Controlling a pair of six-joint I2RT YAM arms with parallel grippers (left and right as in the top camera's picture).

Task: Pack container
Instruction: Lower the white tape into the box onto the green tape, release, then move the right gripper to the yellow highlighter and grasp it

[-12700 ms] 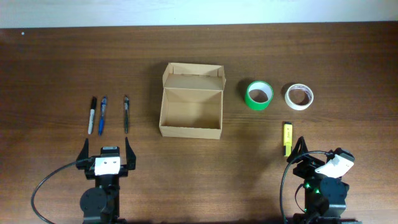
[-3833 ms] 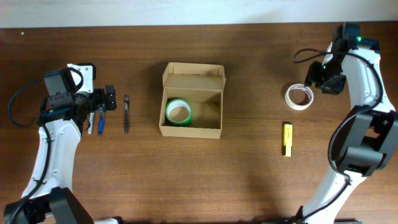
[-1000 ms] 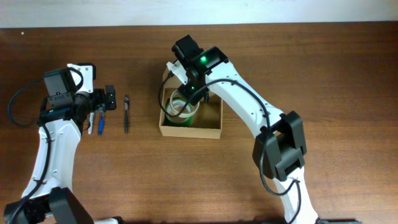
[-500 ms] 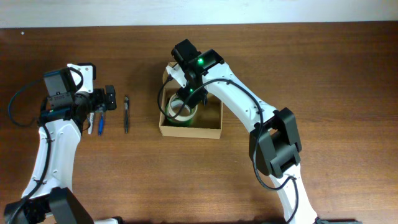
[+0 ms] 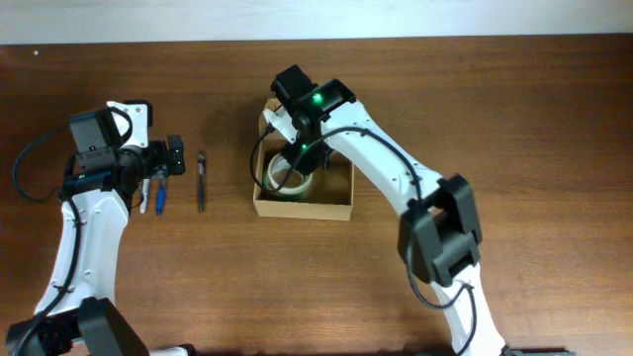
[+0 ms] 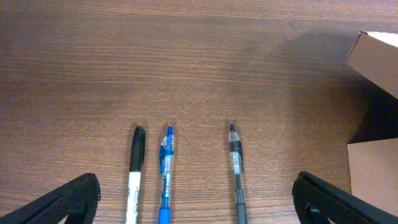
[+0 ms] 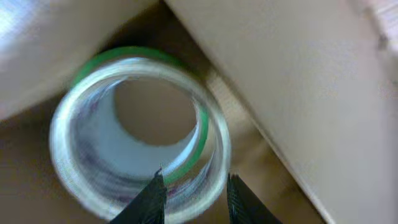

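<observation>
Right hand (image 7: 194, 180) releases white tape roll (image 7: 81, 168) inside plain container (image 7: 298, 93).

Table (image 5: 554, 119) dark brown with fine wood grain; a pale wall strip (image 5: 316, 20) along 12 o'clock; container (image 5: 331, 208) plain tan cardboard; inside it, toward 9 o'clock, a whitish translucent tape roll (image 7: 93, 168) with the rim of a green roll (image 7: 124, 53) showing around it; at the table's 9 o'clock, a black-capped white marker (image 6: 134, 174), a blue pen (image 6: 165, 177) and a dark grey pen (image 6: 236, 168); left arm (image 5: 84, 227) and right arm (image 5: 396, 168) white and black; a green light (image 5: 318, 97) on the right one.
</observation>
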